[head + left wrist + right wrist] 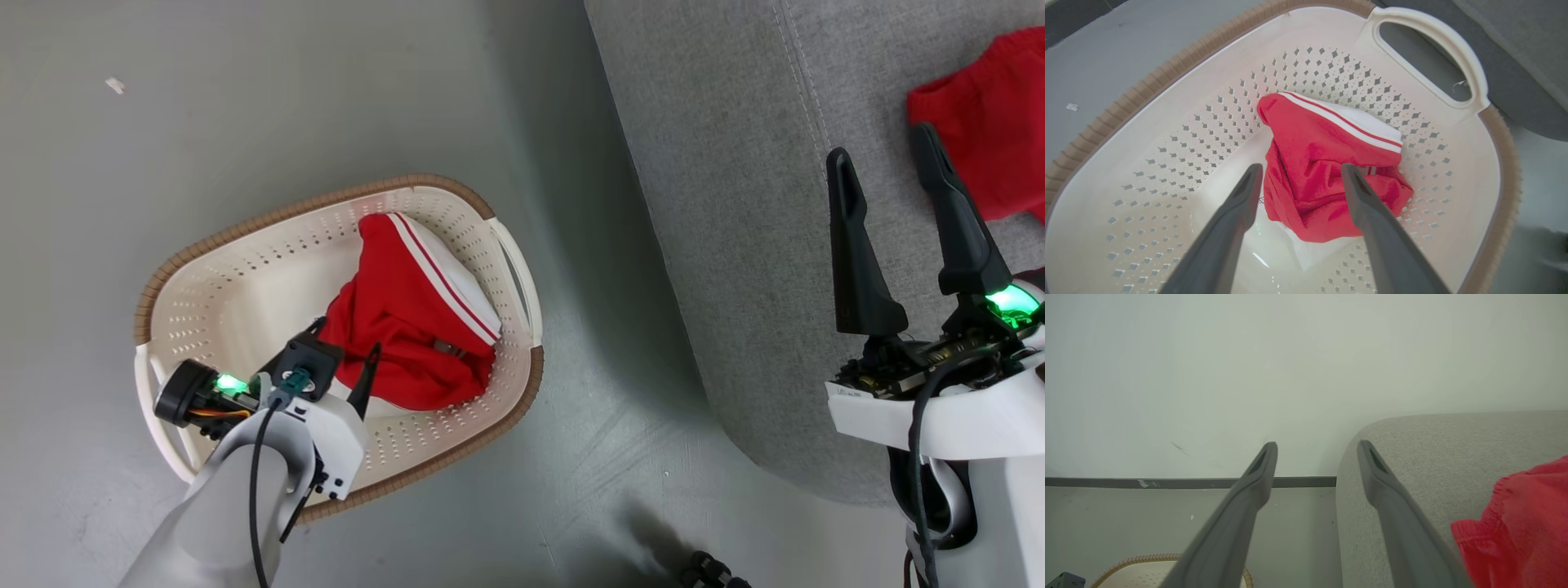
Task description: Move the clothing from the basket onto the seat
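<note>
1. Head view: the left gripper (343,343), fingers spread wide and holding nothing, reaches into the basket (245,269) on the floor (245,98) at 9 o'clock. Its tips flank the 7 o'clock edge of a crumpled red garment (408,327), whose white-striped long axis runs from 11 to 5 o'clock. The right gripper (884,147), equally wide and empty, points to 12 over the grey seat (735,204) at 3 o'clock. A second red garment (996,122) lies on the seat just beside it, at 1 o'clock.
2. Left wrist view: both fingers frame the red garment inside the basket; whether they touch it cannot be told. Its stripes run from 10 to 4 o'clock.
3. Right wrist view: the parted fingers aim at a pale wall (1249,355). The seat's rounded edge sits at 3 o'clock, with the second red garment on it at 4.
</note>
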Robot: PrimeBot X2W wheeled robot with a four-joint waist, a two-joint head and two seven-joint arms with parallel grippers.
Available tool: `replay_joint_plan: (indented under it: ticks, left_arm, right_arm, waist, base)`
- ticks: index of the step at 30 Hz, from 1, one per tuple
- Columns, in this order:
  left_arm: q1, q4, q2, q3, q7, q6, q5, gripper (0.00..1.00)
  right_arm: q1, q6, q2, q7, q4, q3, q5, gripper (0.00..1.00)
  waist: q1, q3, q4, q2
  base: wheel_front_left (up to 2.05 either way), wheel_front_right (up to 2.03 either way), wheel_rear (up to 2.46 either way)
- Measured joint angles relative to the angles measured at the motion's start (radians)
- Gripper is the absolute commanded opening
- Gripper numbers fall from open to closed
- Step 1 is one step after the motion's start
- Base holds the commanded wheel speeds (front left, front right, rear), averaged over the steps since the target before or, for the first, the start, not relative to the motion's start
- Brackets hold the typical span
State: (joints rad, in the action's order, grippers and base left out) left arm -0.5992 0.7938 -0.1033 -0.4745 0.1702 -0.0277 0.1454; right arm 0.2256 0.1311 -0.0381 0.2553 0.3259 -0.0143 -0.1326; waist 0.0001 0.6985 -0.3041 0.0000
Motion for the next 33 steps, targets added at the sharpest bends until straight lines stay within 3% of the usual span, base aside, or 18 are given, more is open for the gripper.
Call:
replay_joint_plan:
  ticks: [20,33]
  left_arm:
    - [-0.093,0.096,-0.052,0.039,0.024,0.034,0.000,1.00]
    - [-0.133,0.147,-0.054,0.038,0.025,0.034,-0.007,1.00]
  right_arm:
    - [0.115,0.000,0.000,0.000,-0.011,-0.030,-0.034,1.00]
    - [0.159,0.000,0.000,0.000,-0.017,-0.035,-0.044,1.00]
  waist:
    - [0.0000,0.136,-0.057,0.0000]
    - [0.0000,0.188,-0.077,0.0000]
  base:
    - [0.00,0.00,0.00]
    - [0.00,0.00,0.00]
